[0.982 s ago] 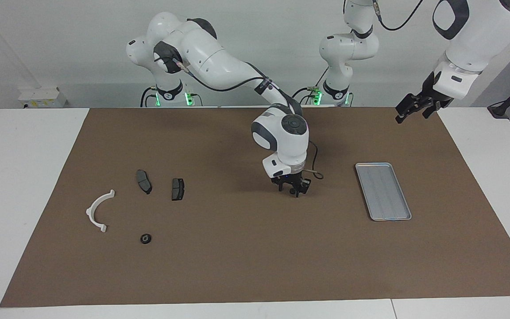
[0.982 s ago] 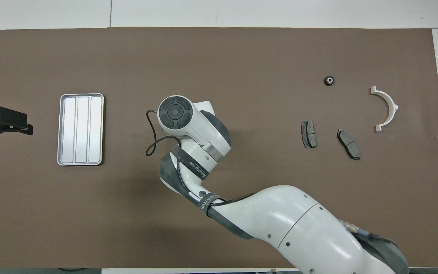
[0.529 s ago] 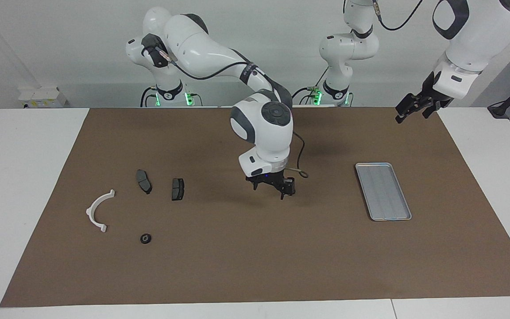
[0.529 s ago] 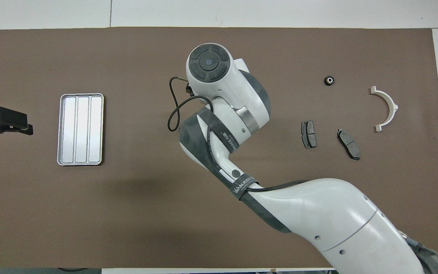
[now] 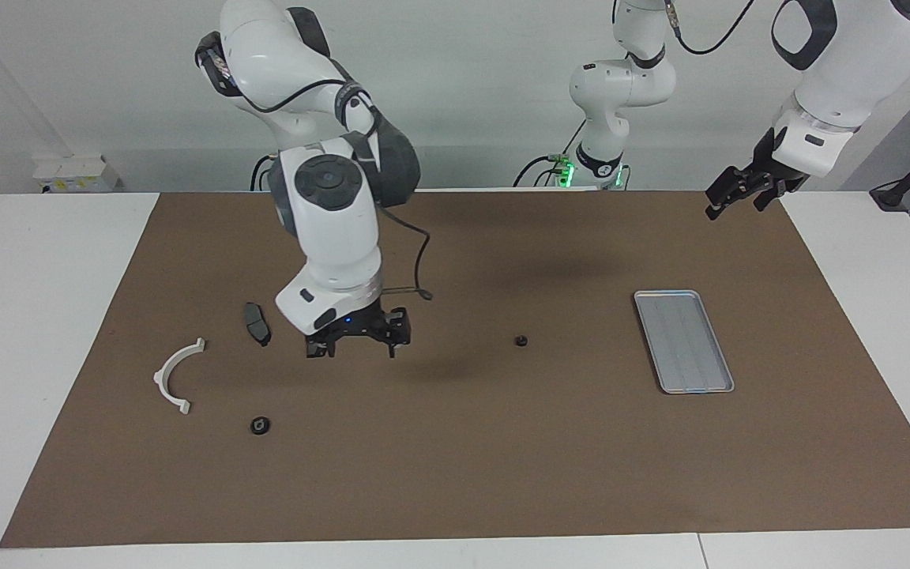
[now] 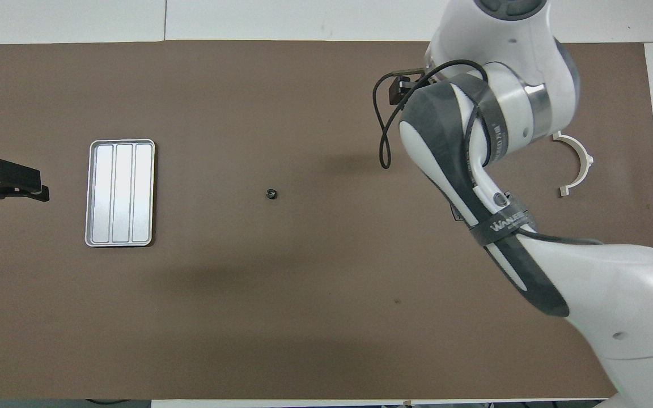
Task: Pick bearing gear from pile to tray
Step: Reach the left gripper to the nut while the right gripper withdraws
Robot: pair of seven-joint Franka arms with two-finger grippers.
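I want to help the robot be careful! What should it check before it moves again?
1. Tray has room: ok.
2. Small black part in the tray: not ok, it lies on the mat between pile and tray.
3. Right gripper open and holding nothing, over the pile: ok.
4. Left gripper waits, out of the way: ok.
5. Black ring lies free beside the white bracket: ok.

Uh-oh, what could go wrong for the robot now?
The small black round piece lies on the brown mat, short of the silver-grey metal tray; it might get left there. The open right gripper hangs high above a dark grey brake pad and could knock it on the way down.
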